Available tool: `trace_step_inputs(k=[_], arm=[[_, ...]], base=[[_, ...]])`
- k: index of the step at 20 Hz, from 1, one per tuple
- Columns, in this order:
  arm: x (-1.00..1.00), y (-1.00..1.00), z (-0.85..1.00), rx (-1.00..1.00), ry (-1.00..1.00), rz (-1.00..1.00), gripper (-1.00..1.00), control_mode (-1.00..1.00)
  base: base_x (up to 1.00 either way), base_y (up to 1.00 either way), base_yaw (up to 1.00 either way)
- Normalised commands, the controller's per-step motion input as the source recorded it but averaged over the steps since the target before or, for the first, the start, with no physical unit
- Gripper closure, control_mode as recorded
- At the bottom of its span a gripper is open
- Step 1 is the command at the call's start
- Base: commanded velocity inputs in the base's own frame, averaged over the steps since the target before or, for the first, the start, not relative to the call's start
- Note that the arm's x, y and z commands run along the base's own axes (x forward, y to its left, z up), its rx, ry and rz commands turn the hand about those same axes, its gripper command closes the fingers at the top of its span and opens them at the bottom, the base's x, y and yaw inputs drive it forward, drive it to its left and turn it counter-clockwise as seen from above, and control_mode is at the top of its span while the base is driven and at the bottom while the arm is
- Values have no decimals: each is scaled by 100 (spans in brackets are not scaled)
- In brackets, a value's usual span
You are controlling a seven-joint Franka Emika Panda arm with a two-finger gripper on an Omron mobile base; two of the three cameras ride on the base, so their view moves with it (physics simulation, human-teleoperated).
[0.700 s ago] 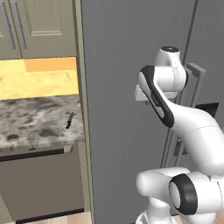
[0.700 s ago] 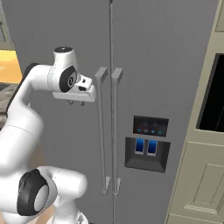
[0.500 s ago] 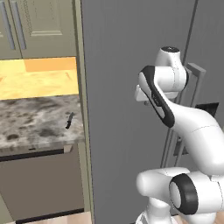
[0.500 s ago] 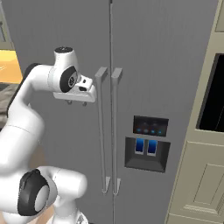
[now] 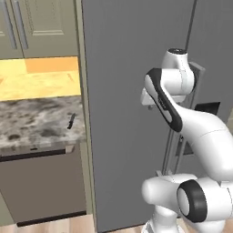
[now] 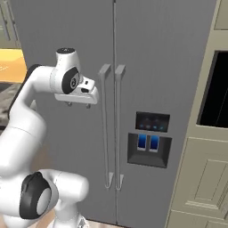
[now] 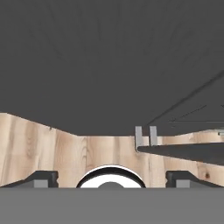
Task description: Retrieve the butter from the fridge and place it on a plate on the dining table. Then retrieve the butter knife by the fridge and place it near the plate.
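The fridge (image 5: 123, 91) (image 6: 169, 67) stands with both dark grey doors shut, so the butter is hidden. Its two long bar handles (image 6: 111, 129) run down the middle seam. My gripper (image 6: 78, 105) (image 5: 148, 105) hangs in front of the left door, just left of the handles, pointing down. Its fingers (image 7: 41, 178) stand wide apart, open on nothing. In the hand view the door face (image 7: 109, 65) slopes down to the handles' lower ends (image 7: 144, 138). The butter knife (image 5: 71, 121) lies on the marbled counter (image 5: 32, 123) left of the fridge. The plate and the dining table are out of view.
Olive-green cabinets (image 5: 41, 22) hang above the counter, and a dark panel (image 5: 41, 186) sits below it. A dispenser panel (image 6: 149, 140) is set in the right door. A cabinet with a dark oven window (image 6: 216, 93) stands to the right. The floor (image 7: 52, 153) is wooden.
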Motion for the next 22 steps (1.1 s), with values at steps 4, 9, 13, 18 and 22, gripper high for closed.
trace_step_inputs(k=[4,9,13,18,22], arm=[[0,0,0,0,0,0,-100,100],[0,0,0,0,0,0,-100,100],[0,0,0,0,0,0,-100,100],[0,0,0,0,0,0,-100,100],[0,0,0,0,0,0,-100,100]], base=[[-64,-26,0],[-54,-45,0],[-37,-67,1],[0,-44,1],[11,-3,3]])
